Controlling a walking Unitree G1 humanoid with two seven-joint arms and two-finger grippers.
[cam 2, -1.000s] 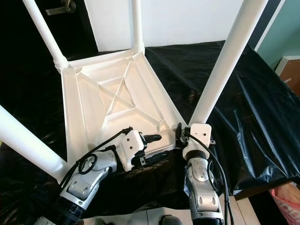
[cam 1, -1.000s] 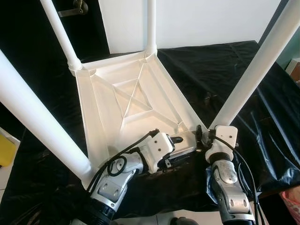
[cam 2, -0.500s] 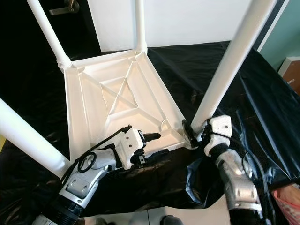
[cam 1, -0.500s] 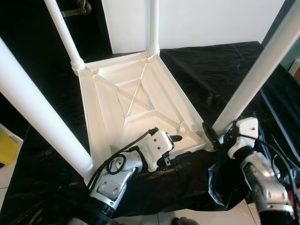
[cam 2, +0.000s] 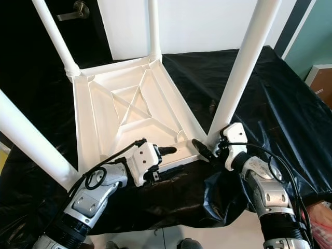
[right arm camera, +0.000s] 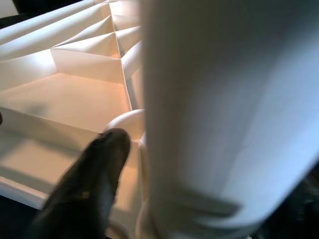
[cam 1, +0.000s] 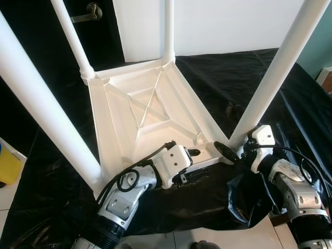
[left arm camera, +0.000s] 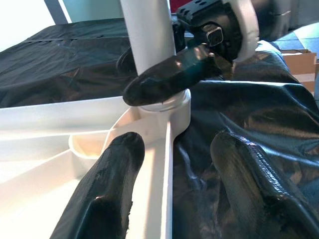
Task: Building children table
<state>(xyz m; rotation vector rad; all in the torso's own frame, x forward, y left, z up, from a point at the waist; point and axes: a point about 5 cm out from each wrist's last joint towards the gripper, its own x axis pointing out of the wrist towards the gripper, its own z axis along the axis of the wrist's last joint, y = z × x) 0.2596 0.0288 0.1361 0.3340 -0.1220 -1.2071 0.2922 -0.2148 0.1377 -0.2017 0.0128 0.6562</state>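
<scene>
- Here, a white plastic table (cam 1: 150, 114) lay upside down on a black plastic sheet (cam 1: 244, 78), its ribbed underside facing up and four white legs rising from its corners.
- The far two legs stood by a white wall (cam 1: 228, 23); the near left leg (cam 1: 46, 114) and near right leg (cam 1: 277, 70) rose past the head camera.
- The left gripper (cam 1: 194, 163) sat at the near edge of the table. Its fingers were spread apart, one finger (left arm camera: 107, 194) over the rim and inside the tray-like underside, the other on the black sheet outside the rim, so the rim ran between them. Whether they pressed the rim could not be told.
- The right gripper (cam 2: 205, 150) was at the foot of the near right leg, where that leg entered its corner socket (left arm camera: 167, 107). Its fingers lay on either side of the leg; one black finger (right arm camera: 94, 174) rested against the socket on the inner side. The other was hidden behind the leg, so the firmness of the grip could not be told.
- A dark door with a metal handle (cam 1: 88, 11) stood beyond the table, on the left.
- A yellow object (cam 1: 8, 166) sat on the floor at the left edge.
</scene>
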